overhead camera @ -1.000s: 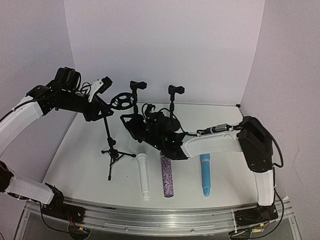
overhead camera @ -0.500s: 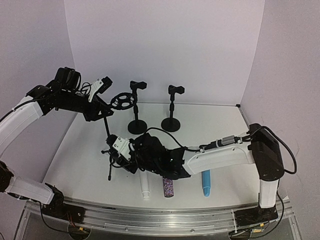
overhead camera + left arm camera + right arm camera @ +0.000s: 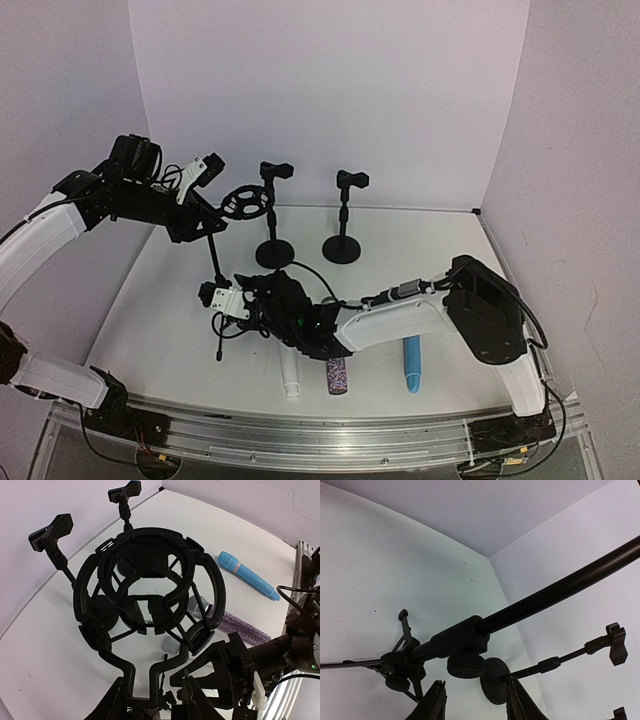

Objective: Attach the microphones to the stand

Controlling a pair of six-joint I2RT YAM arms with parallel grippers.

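where the table (image 3: 160, 300) ends, walls (image 3: 330, 90) rise (pale).

Right arm (image 3: 400, 312) across the microphones (image 3: 411, 365)

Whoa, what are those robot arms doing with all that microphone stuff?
They're working on the tripod stand. The left gripper holds the round shock mount at its top. The right gripper is at the pole lower down; I can't tell if it's squeezing. The white microphone, purple glitter microphone and blue microphone lie on the table, none attached yet.
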